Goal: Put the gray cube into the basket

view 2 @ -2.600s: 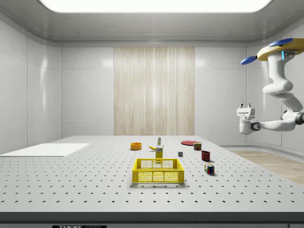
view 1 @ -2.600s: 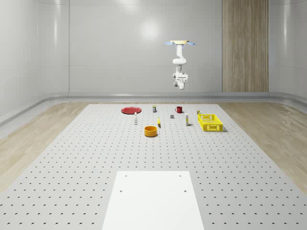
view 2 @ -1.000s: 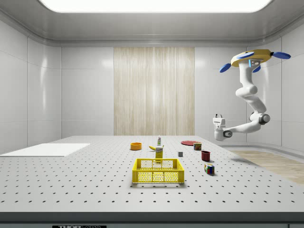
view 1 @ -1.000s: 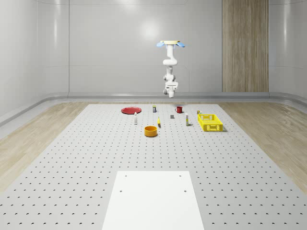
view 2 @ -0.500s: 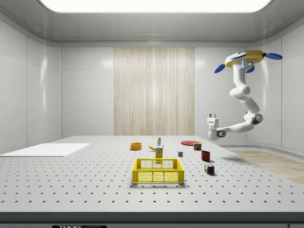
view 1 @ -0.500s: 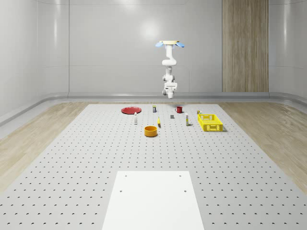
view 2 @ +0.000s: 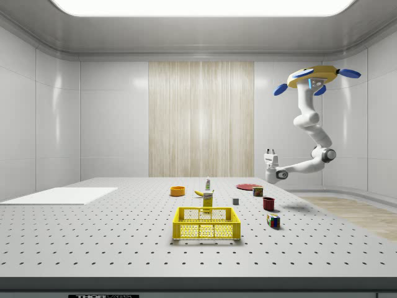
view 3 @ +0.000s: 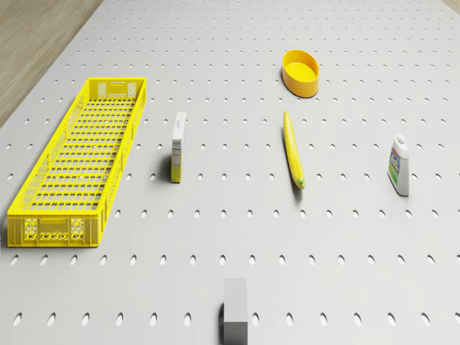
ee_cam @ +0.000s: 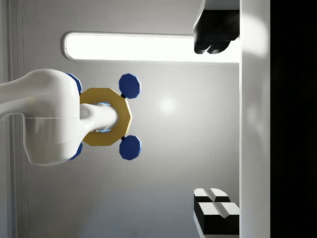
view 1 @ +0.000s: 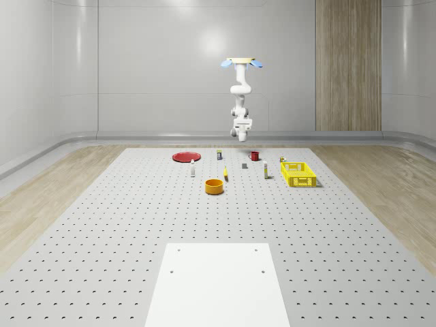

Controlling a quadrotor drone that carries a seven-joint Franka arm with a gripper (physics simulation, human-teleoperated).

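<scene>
The gray cube rests on the perforated table, apart from the yellow basket, which is a long mesh crate. The drone hovers high over the table's far end. Its white arm hangs down and bends toward the side view's left. My gripper hangs in the air well above the cube, fingers pointing upward, open and holding nothing. In the wrist view the dark fingertips stand wide apart, with the drone's underside beyond them.
On the table lie a banana, an orange bowl, a small carton, a bottle, a red mug, a colored cube, a can and a red plate. A white panel covers the near end.
The drone and arm have moved toward the side view's left and come lower. In the whole-scene view they shifted left early on, then barely. The table objects have not moved.
</scene>
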